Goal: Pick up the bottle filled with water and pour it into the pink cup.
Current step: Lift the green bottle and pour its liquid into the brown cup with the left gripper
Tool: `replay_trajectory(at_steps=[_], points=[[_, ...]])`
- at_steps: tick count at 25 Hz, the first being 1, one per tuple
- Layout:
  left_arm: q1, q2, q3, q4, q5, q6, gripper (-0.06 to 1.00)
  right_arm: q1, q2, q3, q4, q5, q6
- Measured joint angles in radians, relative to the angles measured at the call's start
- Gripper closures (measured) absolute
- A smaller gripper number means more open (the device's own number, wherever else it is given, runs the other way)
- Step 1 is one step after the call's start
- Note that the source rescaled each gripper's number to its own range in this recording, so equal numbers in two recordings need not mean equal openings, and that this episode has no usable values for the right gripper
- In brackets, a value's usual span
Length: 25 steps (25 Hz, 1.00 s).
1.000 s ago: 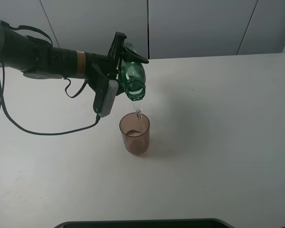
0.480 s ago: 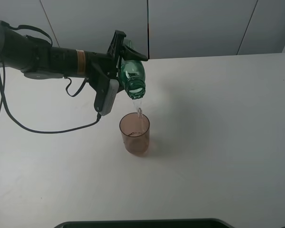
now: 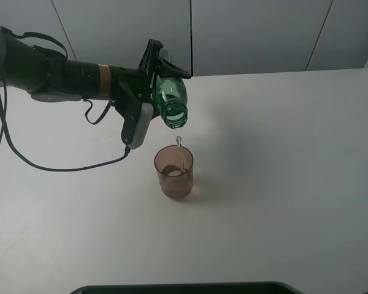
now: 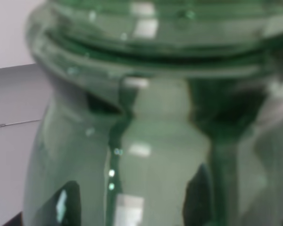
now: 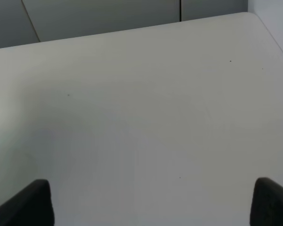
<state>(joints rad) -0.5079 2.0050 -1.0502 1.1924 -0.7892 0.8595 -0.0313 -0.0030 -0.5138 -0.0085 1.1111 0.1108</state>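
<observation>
- Under both grippers lies the white table [image 3: 282,184], its bare top filling most of the high view and the right wrist view.
- The left arm [image 3: 43,73] reaches in level above the table, with a tan band [image 3: 102,79] ringing it behind the wrist. Any lettering on the band is too small to read.
- The bottle [image 3: 170,95] is clamped in the left gripper [image 3: 161,72], whose jaws close on its green body.
- The bottle's long axis is steeply tilted. Its base sits up and back between the jaws, and its open threaded mouth points down and out, away from the wrist.
- In the left wrist view the bottle [image 4: 151,141] fills the frame as blurred green ribbed plastic. No label or brand can be read there.
- The pink cup [image 3: 173,174] stands upright on the table below the left gripper, directly under the bottle's mouth and apart from it. Some liquid shows inside.
- A white housing [image 3: 138,125] hangs beneath the left gripper, just beside the bottle's neck.
- A black cable [image 3: 49,169] runs from that housing and loops back across the table under the arm.
- The right gripper [image 5: 153,205] is spread wide over bare table, and its dark fingertips [image 5: 33,202] hold nothing.
- A thin thread of water [image 3: 180,144] falls from the bottle's mouth into the cup.
</observation>
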Motion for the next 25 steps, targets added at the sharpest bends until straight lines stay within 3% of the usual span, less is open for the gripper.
replay_trajectory(at_steps=[25], points=[[0.000, 0.000, -0.002, -0.046, 0.000, 0.059, 0.92, 0.000, 0.000, 0.000, 0.000, 0.000, 0.000]])
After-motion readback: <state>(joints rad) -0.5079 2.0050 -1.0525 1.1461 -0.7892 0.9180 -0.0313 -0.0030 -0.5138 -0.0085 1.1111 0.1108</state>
